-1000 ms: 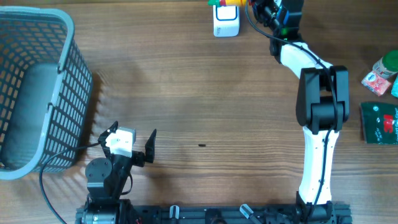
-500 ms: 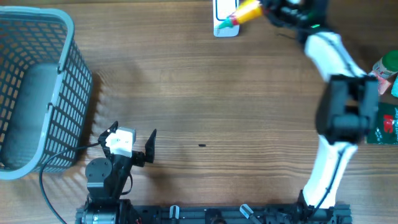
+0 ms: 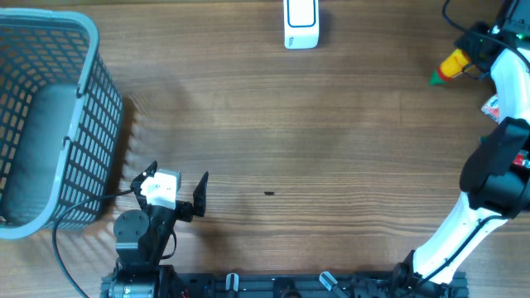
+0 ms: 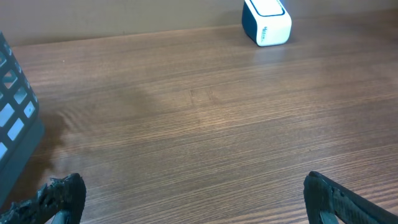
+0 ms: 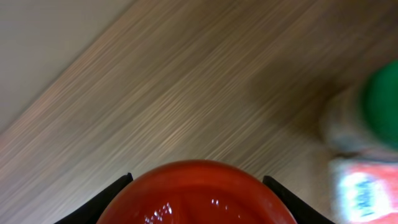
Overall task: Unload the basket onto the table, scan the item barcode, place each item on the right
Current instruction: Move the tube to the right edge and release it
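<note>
The item, a yellow squeeze bottle [image 3: 453, 63] with a green tip, hangs above the table's far right with my right gripper [image 3: 468, 53] shut on it. In the right wrist view its red rounded end [image 5: 199, 194] fills the space between the two dark fingers [image 5: 117, 188]. The white barcode scanner [image 3: 301, 25] stands at the back middle, well left of the bottle, and also shows in the left wrist view as a white and blue box [image 4: 267, 23]. My left gripper [image 3: 176, 192] rests at the front left, open, with only bare wood between its fingertips [image 4: 64, 194].
A grey mesh basket [image 3: 86, 99] occupies the left side; its wall [image 4: 13, 134] edges the left wrist view. Under the right arm, a green-capped jar [image 5: 378, 102] and a red and white pack [image 3: 492, 106] sit at the right edge.
The right arm has swung from over the scanner at the back middle to the far right, carrying the bottle with it. The left arm has not moved.
</note>
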Available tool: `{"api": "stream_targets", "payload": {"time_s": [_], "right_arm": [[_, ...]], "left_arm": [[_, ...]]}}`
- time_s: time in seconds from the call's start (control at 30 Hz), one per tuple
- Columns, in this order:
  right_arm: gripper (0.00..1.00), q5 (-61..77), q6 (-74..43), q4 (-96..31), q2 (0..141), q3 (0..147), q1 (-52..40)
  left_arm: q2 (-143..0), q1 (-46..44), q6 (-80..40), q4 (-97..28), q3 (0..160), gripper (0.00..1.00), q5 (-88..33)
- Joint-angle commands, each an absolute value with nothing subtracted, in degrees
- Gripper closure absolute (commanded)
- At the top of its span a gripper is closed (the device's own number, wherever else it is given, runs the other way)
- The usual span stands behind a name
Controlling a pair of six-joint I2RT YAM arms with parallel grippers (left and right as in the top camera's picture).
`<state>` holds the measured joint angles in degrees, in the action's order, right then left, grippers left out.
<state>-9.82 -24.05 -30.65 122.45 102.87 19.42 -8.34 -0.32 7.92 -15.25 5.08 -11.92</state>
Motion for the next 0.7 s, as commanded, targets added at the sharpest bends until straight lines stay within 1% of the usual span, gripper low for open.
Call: {"api": "stream_targets", "payload": {"time_s": [0.0, 0.03, 0.13, 0.23, 0.27, 0.33, 0.37, 0.4, 0.53, 0.57, 0.6, 0.67], "right_arm": [[0.44, -25.7, -20.4, -28.4, 126.4, 103.5, 19.5], [0.44, -25.6, -17.9, -27.5, 127.2, 103.5, 19.6], [0.40, -25.8, -15.3, -26.8, 128.9, 103.5, 19.9], [0.39, -32.8, -15.3, -26.5, 130.7, 103.5, 20.1], [0.36, -34.3, -15.0, -26.2, 130.7, 103.5, 20.2], [0.25, -35.1, -14.8, -25.4, 130.7, 103.5, 20.3], [0.22, -34.9, -14.7, -25.2, 130.7, 103.5, 20.3], [0.20, -34.9, -14.8, -25.1, 130.7, 103.5, 20.3], [0.18, -34.5, -15.0, -24.8, 130.8, 103.5, 20.3], [0.16, -34.5, -15.0, -24.6, 130.8, 103.5, 20.3], [0.12, -34.3, -15.1, -24.6, 130.8, 103.6, 20.2], [0.01, -31.6, -15.2, -25.5, 130.3, 104.3, 20.0]], "left_arm": [[-8.1, -0.5, 8.8, -15.1, 4.8, 0.00, -12.6], [-8.1, -0.5, 8.8, -15.1, 4.8, 0.00, -12.6], [-8.1, -0.5, 8.8, -15.1, 4.8, 0.00, -12.6], [-8.1, -0.5, 8.8, -15.1, 4.8, 0.00, -12.6], [-8.1, -0.5, 8.8, -15.1, 4.8, 0.00, -12.6], [-8.1, -0.5, 8.8, -15.1, 4.8, 0.00, -12.6], [-8.1, -0.5, 8.8, -15.1, 4.8, 0.00, -12.6], [-8.1, -0.5, 8.8, -15.1, 4.8, 0.00, -12.6], [-8.1, -0.5, 8.8, -15.1, 4.8, 0.00, -12.6], [-8.1, -0.5, 8.8, -15.1, 4.8, 0.00, -12.6], [-8.1, -0.5, 8.8, -15.1, 4.8, 0.00, -12.6], [-8.1, -0.5, 8.8, -15.1, 4.8, 0.00, -12.6]]}}
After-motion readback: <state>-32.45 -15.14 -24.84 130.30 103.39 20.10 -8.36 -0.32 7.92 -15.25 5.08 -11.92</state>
